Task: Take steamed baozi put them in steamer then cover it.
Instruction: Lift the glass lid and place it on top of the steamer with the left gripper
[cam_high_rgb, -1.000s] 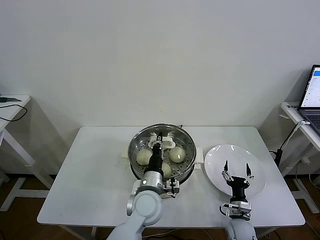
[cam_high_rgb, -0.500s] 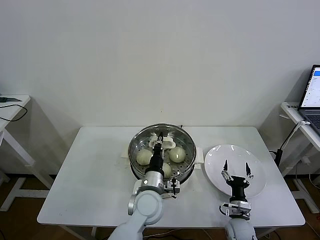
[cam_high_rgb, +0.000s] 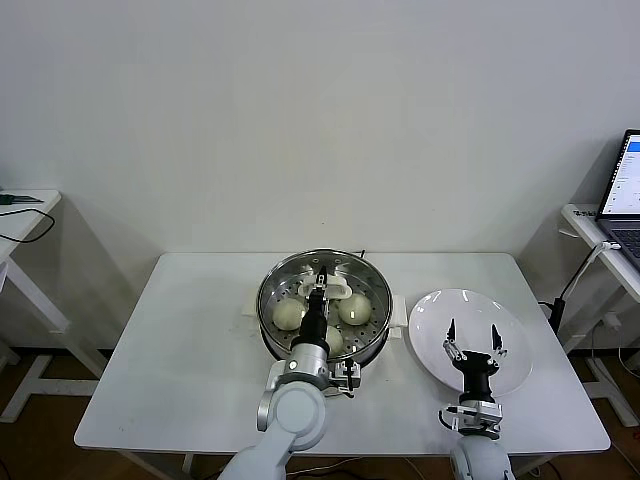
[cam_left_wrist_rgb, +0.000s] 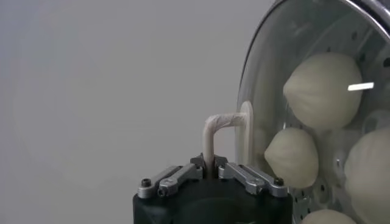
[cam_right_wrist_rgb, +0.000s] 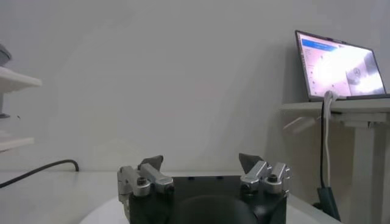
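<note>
The steel steamer (cam_high_rgb: 272, 272) stands at the table's middle on a cream base. The clear glass cover (cam_high_rgb: 370, 278) lies on top of it. Under the glass I see baozi (cam_high_rgb: 288, 314), (cam_high_rgb: 354, 308) on the perforated tray. My left gripper (cam_high_rgb: 319, 289) is shut on the cover's cream handle (cam_high_rgb: 332, 291). In the left wrist view the handle (cam_left_wrist_rgb: 220, 123) runs between the closed jaws, and the baozi (cam_left_wrist_rgb: 321, 89) show through the cover (cam_left_wrist_rgb: 268, 73). My right gripper (cam_high_rgb: 473, 342) is open and empty above the white plate (cam_high_rgb: 430, 320); it also shows in the right wrist view (cam_right_wrist_rgb: 201, 163).
The white plate is bare, to the right of the steamer. A laptop (cam_high_rgb: 622, 195) sits on a side table at the far right. A second side table (cam_high_rgb: 25, 215) stands at the far left.
</note>
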